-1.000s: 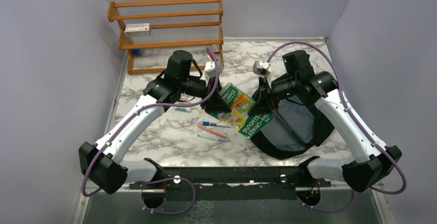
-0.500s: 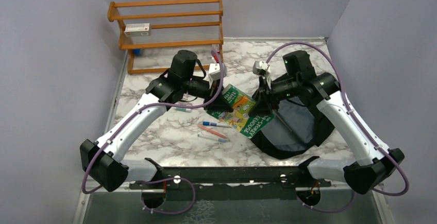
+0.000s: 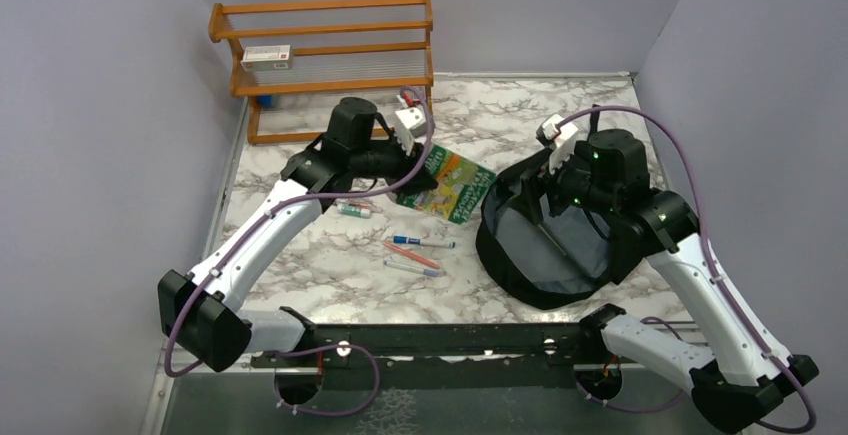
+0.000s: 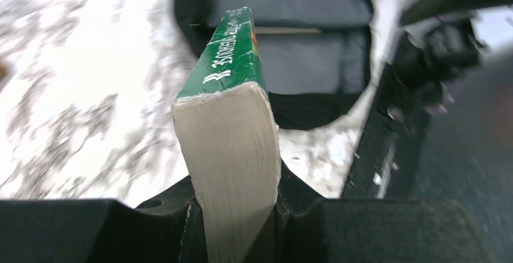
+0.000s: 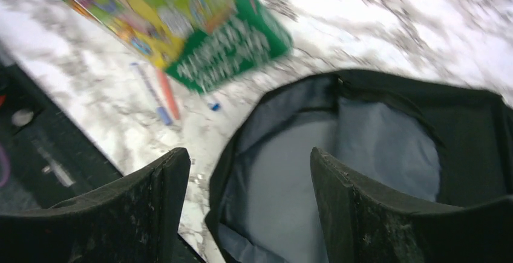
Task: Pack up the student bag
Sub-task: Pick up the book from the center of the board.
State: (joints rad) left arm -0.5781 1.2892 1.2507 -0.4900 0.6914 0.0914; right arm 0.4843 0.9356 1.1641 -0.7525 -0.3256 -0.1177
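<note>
The student bag (image 3: 545,260) is a black backpack lying open on the right of the table, its grey lining showing. My left gripper (image 3: 415,183) is shut on the page edge of a green children's book (image 3: 452,187) and holds it just left of the bag's mouth. In the left wrist view the book (image 4: 233,112) stands between my jaws (image 4: 239,214), its spine pointing at the bag (image 4: 290,39). My right gripper (image 3: 540,205) is open and empty above the bag's opening (image 5: 363,154). The book also shows in the right wrist view (image 5: 181,27).
Several pens (image 3: 415,253) lie on the marble table in front of the book, and a marker (image 3: 352,211) lies to their left. A wooden shelf rack (image 3: 330,55) holding a small box (image 3: 266,54) stands at the back left. Walls close in on both sides.
My left gripper has drawn the book back to the left, off the bag's rim. My right arm has swung right and back from the rim. The bag's mouth now shows more fully.
</note>
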